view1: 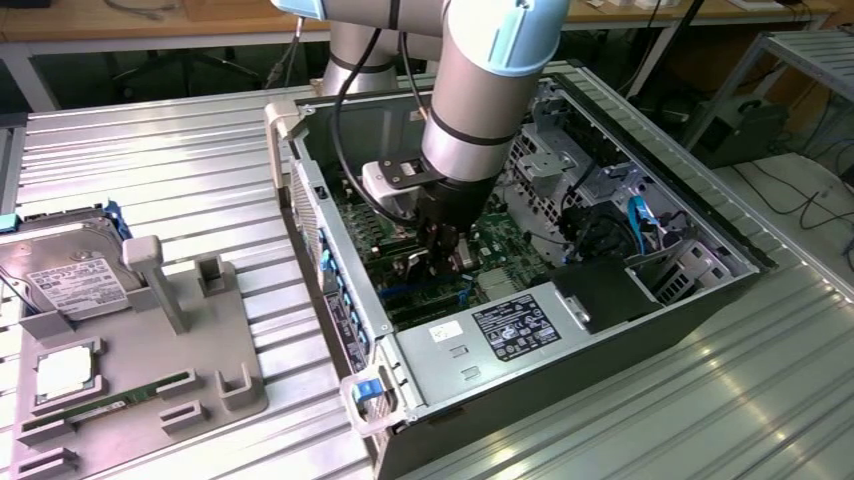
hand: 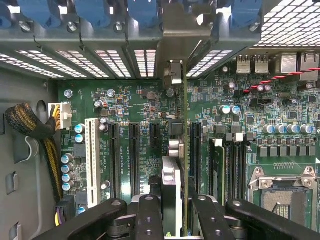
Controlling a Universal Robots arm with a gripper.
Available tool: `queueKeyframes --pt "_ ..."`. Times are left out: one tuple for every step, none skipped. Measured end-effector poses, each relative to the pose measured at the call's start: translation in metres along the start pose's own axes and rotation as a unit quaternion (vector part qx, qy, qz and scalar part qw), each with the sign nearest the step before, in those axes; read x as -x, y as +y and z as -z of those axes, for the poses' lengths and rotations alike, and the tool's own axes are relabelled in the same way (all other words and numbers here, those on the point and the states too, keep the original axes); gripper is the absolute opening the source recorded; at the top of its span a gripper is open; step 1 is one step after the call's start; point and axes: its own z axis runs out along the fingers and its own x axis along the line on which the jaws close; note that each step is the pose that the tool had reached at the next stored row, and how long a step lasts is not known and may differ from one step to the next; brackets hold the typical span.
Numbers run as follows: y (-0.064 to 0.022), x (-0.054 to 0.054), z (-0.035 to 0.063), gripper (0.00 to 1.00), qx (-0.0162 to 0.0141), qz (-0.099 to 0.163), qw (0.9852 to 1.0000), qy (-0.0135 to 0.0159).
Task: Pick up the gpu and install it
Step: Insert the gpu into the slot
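The open computer case (view1: pixel 721 225) lies on its side on the ribbed metal table (view1: pixel 174 170). Inside it sit the green motherboard (hand: pixel 280 130), a silver-grey power supply (view1: pixel 514 325) bearing a white-printed label too small to read, and a bundle of sleeved cables (hand: pixel 30 130) along one wall. Blue latches (hand: pixel 95 12) line the rear slot edge.

On the exterior view's left, a grey holder tray (view1: pixel 200 350) carries a silver hard drive (view1: pixel 67 280) with a white label, a thin green RAM stick (view1: pixel 120 400) and a square chip (view1: pixel 64 372).

My gripper (hand: pixel 172 210) is lowered into the case, its fingers (hand: pixel 150 210) clenched on the gpu (hand: pixel 172 185). I hold the card edge-on, upright above the motherboard, standing among the black expansion slots (hand: pixel 134 157). Its metal end bracket (hand: pixel 172 72) reaches the rear slot wall. White lettering beside the slots is illegible.
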Motion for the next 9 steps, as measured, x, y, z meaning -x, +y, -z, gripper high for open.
queueKeyframes --pt "0.0 0.0 0.0 0.28 0.0 0.0 1.0 0.0" --pt "0.0 0.0 0.0 0.28 0.0 0.0 1.0 0.0" --pt "0.0 0.0 0.0 0.28 0.0 0.0 1.0 0.0" --pt "0.0 0.0001 0.0001 0.28 0.0 0.0 1.0 0.0001" --pt "-0.0001 0.0003 0.0001 0.28 0.0 0.0 1.0 0.0001" --pt "0.0 0.0009 0.0001 0.28 0.0 0.0 1.0 0.0001" --pt "0.0 0.0019 0.0 0.28 0.0 0.0 1.0 0.0" --pt "-0.0001 0.0024 0.0 0.28 0.0 0.0 1.0 0.0" --pt "-0.0001 0.0024 -0.0001 0.28 0.0 0.0 1.0 0.0"
